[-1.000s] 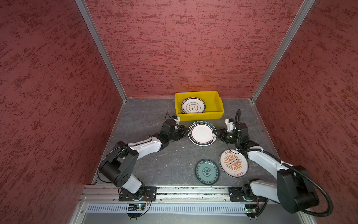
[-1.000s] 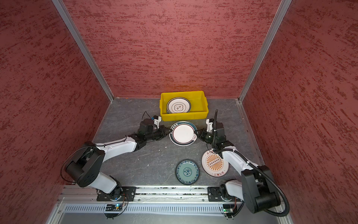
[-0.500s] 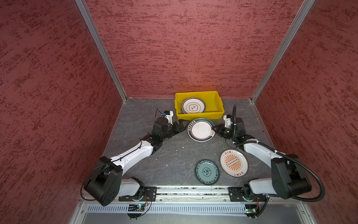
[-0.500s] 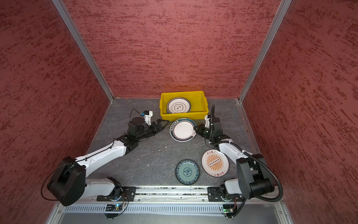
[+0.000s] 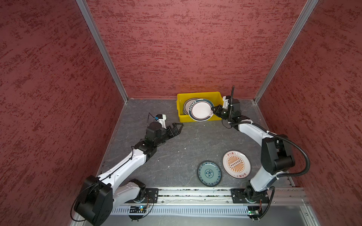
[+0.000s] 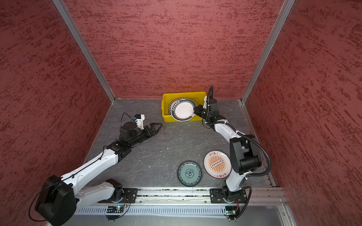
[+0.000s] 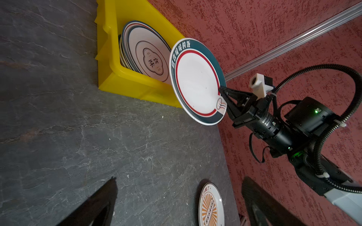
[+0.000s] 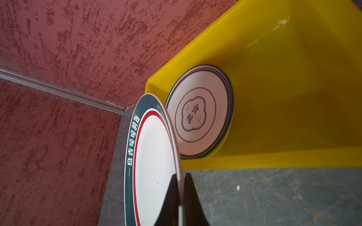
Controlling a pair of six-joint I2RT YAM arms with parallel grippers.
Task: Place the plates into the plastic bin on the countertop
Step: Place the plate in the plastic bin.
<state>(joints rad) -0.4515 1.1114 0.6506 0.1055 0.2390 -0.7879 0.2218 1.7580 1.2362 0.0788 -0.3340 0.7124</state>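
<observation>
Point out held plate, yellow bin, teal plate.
held plate (image 5: 200,110): in a top view, white centre
yellow bin (image 5: 197,95): in a top view, back wall
teal plate (image 5: 209,173): in a top view, printed centre

The right gripper (image 6: 195,112) pinches the edge of a dark-rimmed white plate (image 6: 183,112) over the yellow bin (image 6: 165,114); the left gripper (image 6: 159,125) hangs empty above the grey countertop (image 6: 168,144)

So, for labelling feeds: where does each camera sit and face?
Both top views: high above the arm bases, looking down on the dark grey stone-look countertop; both arms whole.
Left wrist: on the left arm, facing the bright yellow plastic bin; open left hand shows.
Right wrist: on the right arm, facing the bin; right hand grips the round white teal-rimmed plate.
Shared: both wrist views show that plate.
</observation>
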